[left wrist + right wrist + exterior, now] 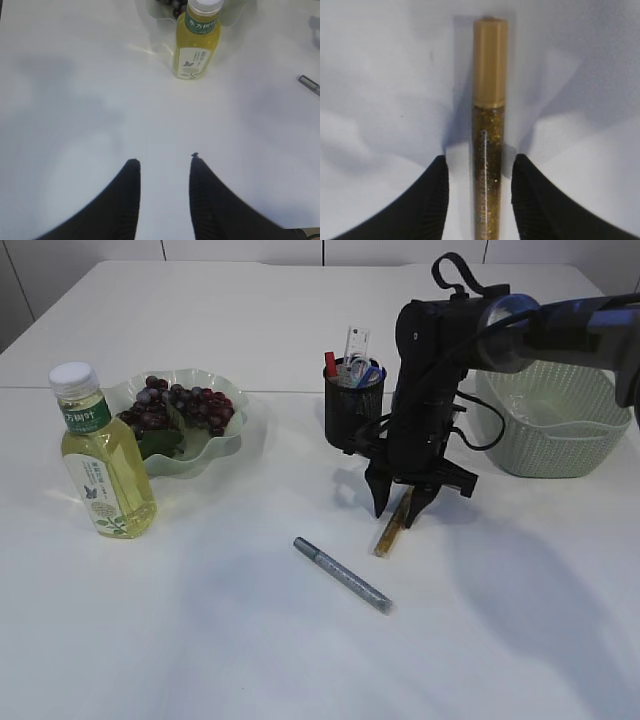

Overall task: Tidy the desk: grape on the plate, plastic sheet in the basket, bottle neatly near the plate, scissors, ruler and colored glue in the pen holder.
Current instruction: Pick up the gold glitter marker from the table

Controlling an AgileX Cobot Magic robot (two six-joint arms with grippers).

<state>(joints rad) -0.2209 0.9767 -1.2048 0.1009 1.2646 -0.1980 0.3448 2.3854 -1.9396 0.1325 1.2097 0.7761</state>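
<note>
Right gripper, exterior view: black, pointing down at the white table, fingers parted on either side of a gold glitter glue pen lying on the table; whether the pads touch it cannot be told from this angle. Behind the arm, a black mesh pen holder with a clear ruler, blue-handled scissors and a red item inside. Far right, a pale green woven basket. Near centre, a silver glitter glue pen lying flat, apart from the gold one. Left, a pale green wavy plate holding dark grapes; just beside it, nearer and further left, an upright bottle of yellow drink with white cap and green label.

Left gripper, left wrist view: fingers apart, nothing between them, above bare table. Bottle upright at far centre, plate edge just behind it. Tip of silver glitter glue pen at right edge.

Right gripper, right wrist view: jaws closing, gold glitter glue pen running lengthwise between the two fingers, a slim gap visible on each side, gold cap pointing away. Pen flat on table.
</note>
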